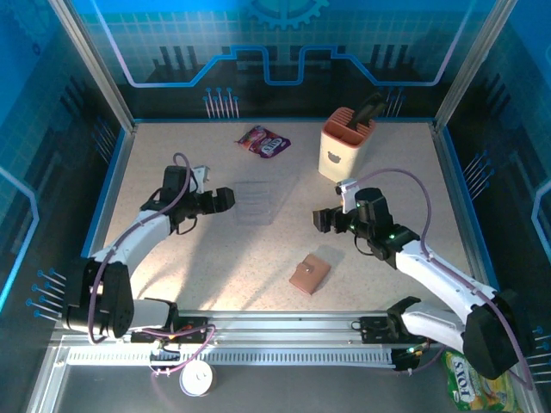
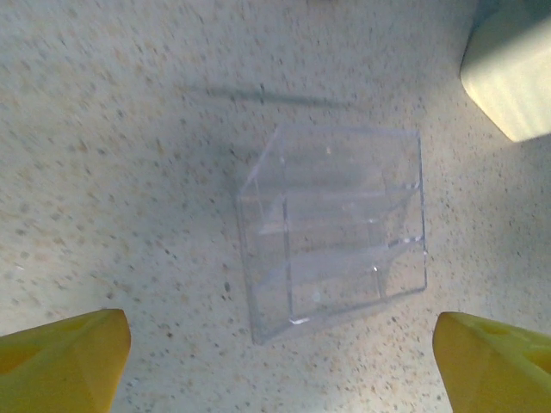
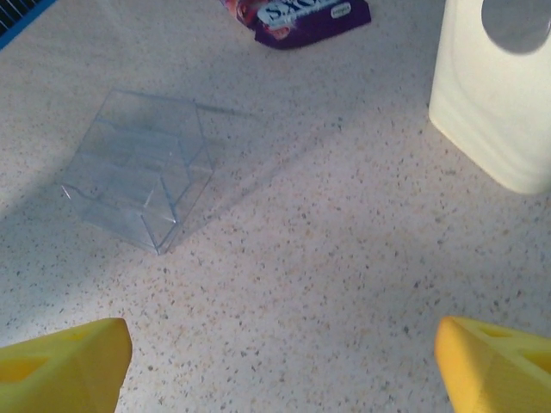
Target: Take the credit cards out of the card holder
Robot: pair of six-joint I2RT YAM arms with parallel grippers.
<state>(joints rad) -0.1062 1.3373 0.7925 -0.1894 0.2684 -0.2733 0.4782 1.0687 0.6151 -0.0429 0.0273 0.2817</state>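
Observation:
The card holder (image 1: 310, 274), a small flat tan-brown wallet, lies folded on the table near the front, right of centre. The credit cards are hidden. My left gripper (image 1: 225, 200) hovers over the middle left of the table, well behind and left of the wallet. Its yellow fingertips (image 2: 77, 357) stand wide apart with a clear plastic box in view between them, so the left gripper (image 2: 280, 354) is open. My right gripper (image 1: 320, 219) hangs just behind the wallet, pointing left. In the right wrist view the right gripper (image 3: 280, 357) is open over bare table.
A clear plastic box (image 1: 258, 202) (image 2: 336, 228) (image 3: 138, 168) sits between the two grippers. A purple snack packet (image 1: 263, 142) (image 3: 301, 13) lies at the back. A peach tool caddy (image 1: 347, 142) (image 3: 495, 95) stands at the back right. Blue walls ring the table.

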